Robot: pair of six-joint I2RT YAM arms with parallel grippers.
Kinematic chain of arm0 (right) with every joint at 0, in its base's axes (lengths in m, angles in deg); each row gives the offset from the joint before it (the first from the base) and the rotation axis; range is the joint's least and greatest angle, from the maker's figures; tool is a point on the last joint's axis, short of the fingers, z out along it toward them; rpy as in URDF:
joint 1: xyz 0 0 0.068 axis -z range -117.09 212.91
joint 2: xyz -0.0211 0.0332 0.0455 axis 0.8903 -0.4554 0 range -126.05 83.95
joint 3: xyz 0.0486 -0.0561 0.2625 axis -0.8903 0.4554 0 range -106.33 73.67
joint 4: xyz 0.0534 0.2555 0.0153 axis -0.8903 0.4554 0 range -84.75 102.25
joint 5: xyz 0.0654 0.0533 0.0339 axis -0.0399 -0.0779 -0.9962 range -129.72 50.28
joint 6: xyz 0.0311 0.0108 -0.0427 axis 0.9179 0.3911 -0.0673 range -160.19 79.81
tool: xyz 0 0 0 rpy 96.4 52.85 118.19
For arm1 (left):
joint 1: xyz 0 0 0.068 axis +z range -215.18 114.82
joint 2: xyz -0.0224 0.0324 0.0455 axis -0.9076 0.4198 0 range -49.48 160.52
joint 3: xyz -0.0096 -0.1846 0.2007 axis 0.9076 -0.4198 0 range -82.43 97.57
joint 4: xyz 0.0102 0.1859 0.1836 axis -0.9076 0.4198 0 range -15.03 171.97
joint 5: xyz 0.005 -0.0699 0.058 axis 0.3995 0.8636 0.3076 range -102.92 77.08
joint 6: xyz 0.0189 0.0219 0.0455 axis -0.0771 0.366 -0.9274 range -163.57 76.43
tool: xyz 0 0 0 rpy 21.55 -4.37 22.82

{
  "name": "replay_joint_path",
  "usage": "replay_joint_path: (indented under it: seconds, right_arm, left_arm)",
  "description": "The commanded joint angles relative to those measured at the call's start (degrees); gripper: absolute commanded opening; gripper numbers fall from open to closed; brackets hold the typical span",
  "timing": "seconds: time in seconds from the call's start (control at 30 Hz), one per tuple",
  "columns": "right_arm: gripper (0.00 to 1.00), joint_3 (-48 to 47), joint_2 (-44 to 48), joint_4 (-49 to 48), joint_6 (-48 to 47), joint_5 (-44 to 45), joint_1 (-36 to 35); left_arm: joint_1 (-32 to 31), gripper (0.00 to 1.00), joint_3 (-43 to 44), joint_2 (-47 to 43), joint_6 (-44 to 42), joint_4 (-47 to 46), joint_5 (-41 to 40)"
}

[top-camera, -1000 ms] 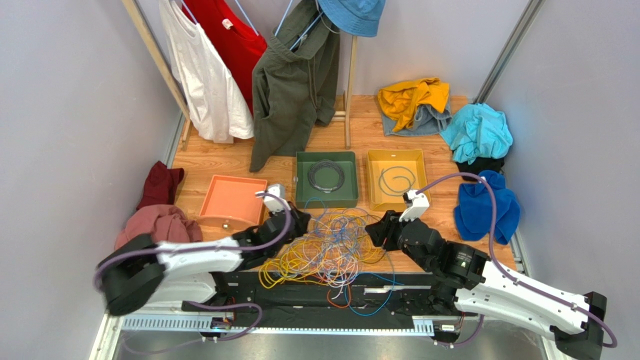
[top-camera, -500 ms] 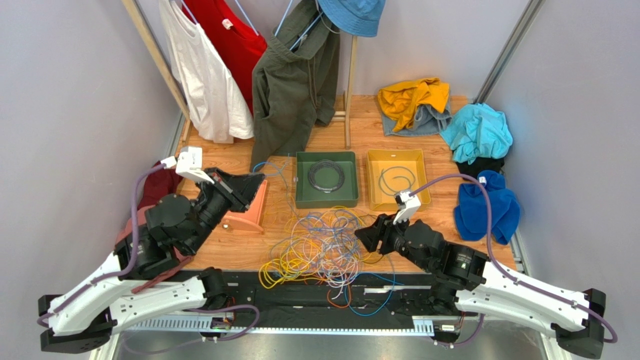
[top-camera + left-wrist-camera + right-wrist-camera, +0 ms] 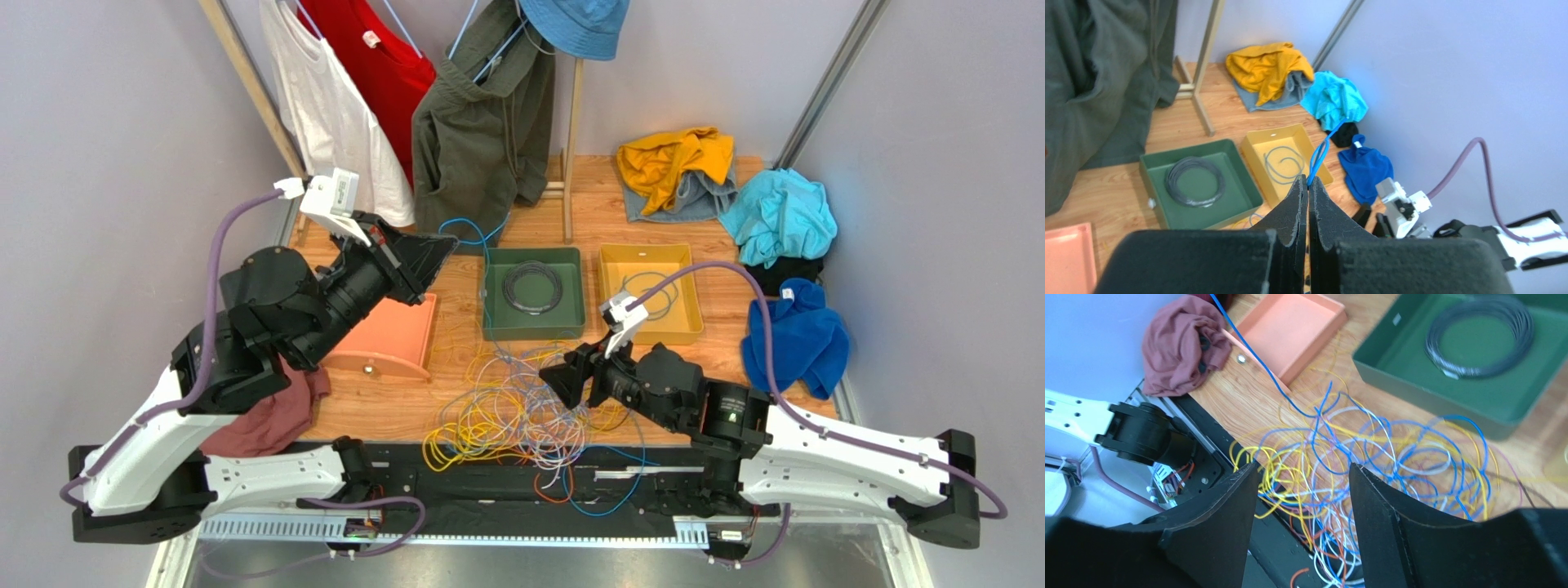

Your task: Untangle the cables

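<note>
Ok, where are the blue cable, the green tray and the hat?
Blue cable (image 3: 1316,158): left wrist view, its middle stretch.
Green tray (image 3: 501,320): top view, bare floor at its near left corner.
Hat (image 3: 577,22): top view, its crown.

The right gripper (image 3: 1304,471) fills the six o'clock edge, its two black fingers (image 3: 1211,533) standing well apart with nothing between them. Past the gap the cables (image 3: 1389,453) lie in a loose tangle of yellow, blue and white-grey loops on the wooden table (image 3: 1247,404). One blue cable (image 3: 1254,358) runs straight from the tangle toward eleven o'clock, crossing the corner of the orange tray (image 3: 1290,324) at twelve. A maroon cloth (image 3: 1180,346) lies at ten o'clock. At two o'clock a green tray (image 3: 1425,386) holds a dark coil (image 3: 1481,334). A black arm joint (image 3: 1143,438) sits at nine o'clock.
</note>
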Motion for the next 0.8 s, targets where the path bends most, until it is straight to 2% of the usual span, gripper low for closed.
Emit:
replay_joint_path:
  seconds: [0.0, 0.2, 0.3, 0.6, 0.7, 0.77]
  right_arm:
    - [0.62, -5.9, -4.2, -8.4, -6.5, 0.6, -1.3]
    - [0.67, -10.2, -15.3, -10.3, -10.2, 3.4, -1.3]
    - [0.67, -10.2, -18.9, -14.5, -10.2, 5.4, -1.3]
    - [0.67, -10.3, -21.3, -17.4, -10.8, 9.1, -1.3]
    - [0.67, -11.4, -23.7, -19.2, -11.8, 7.3, -1.3]
    - [0.66, -12.4, -27.1, -20.0, -11.7, 9.8, -1.3]
  left_arm:
    - [-0.9, 0.00, 7.5, 3.5, -4.1, 1.1, 3.1]
    - [-1.8, 0.00, 12.3, 6.0, -5.1, 2.6, 4.3]
    - [-2.1, 0.00, 12.8, 5.9, -5.1, 2.8, 4.7]
    - [-2.3, 0.00, 11.6, 3.4, -4.7, 3.6, 4.9]
    - [-2.3, 0.00, 11.5, 3.3, -4.4, 3.7, 5.6]
    - [-2.3, 0.00, 11.3, 3.1, -4.1, 3.6, 6.2]
